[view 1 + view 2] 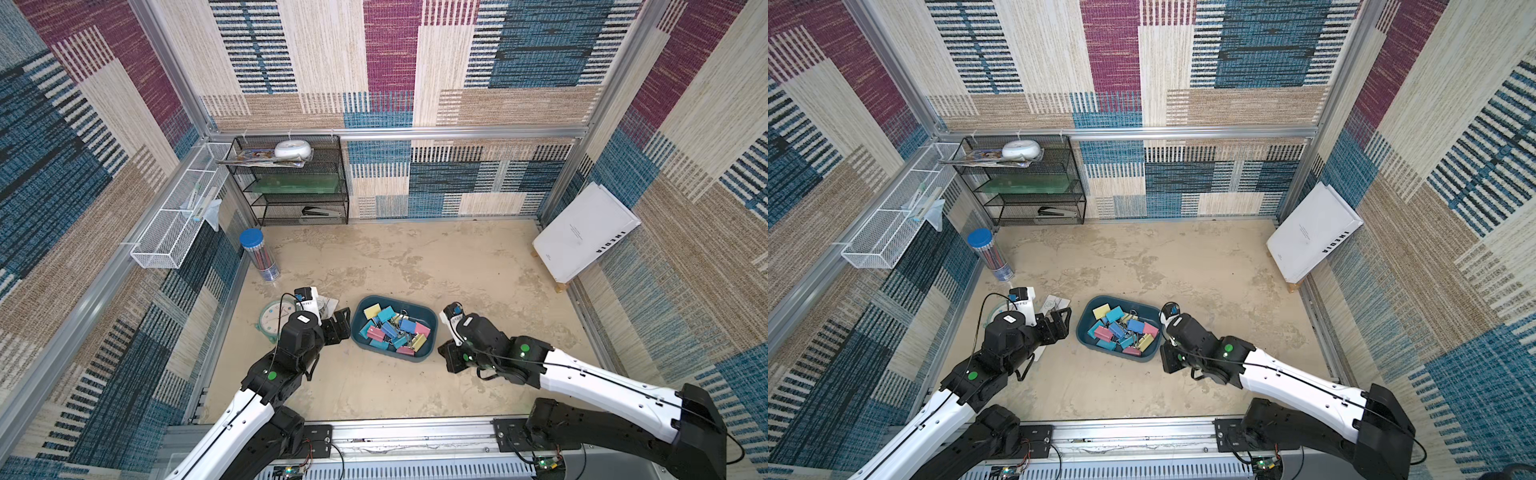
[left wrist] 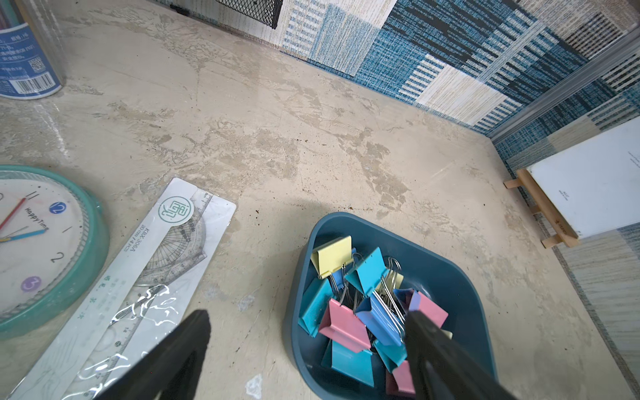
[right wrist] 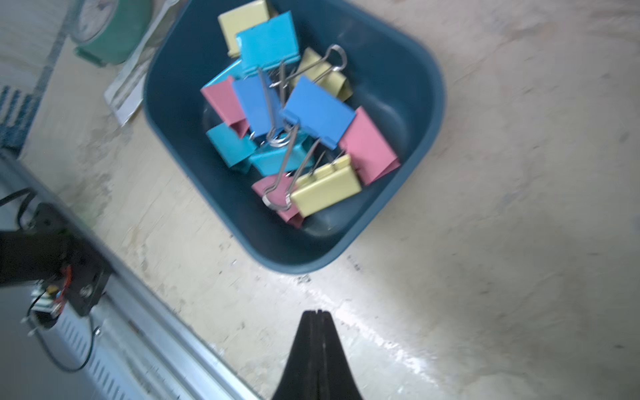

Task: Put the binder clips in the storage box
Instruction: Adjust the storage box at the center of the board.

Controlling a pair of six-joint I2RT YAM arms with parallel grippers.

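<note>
I see the clips (image 1: 392,328) all lying in one loose heap inside the box (image 2: 440,277), pink, yellow and blue ones mixed, with their wire handles crossing. The heap fills the middle of the box, and some bare floor of the box shows at the side away from the clock (image 2: 88,263). On the counter (image 1: 415,257) around the box I find no loose clip in any view, though the arms hide a small part of it on both sides of the box.

My left claw (image 2: 306,315) hangs just beside the box, on its clock side. Its jaws stand wide apart and hold nothing. In the left wrist view one finger is over the heap and the other is over bare counter, next to the ruler pack (image 2: 156,263). My right claw (image 3: 316,315) is on the opposite side of the box, near its corner toward the arm bases. It is low over the counter, pressed together, with nothing between the jaws.

So I judge the collecting step is finished, or nearly so, and I am now at the checking step. The next move, I think, calls for pushing on the box with the right claw to turn it straight. If a clip lies on the hidden counter beside the box, the open left claw is the better placed to take it.
</note>
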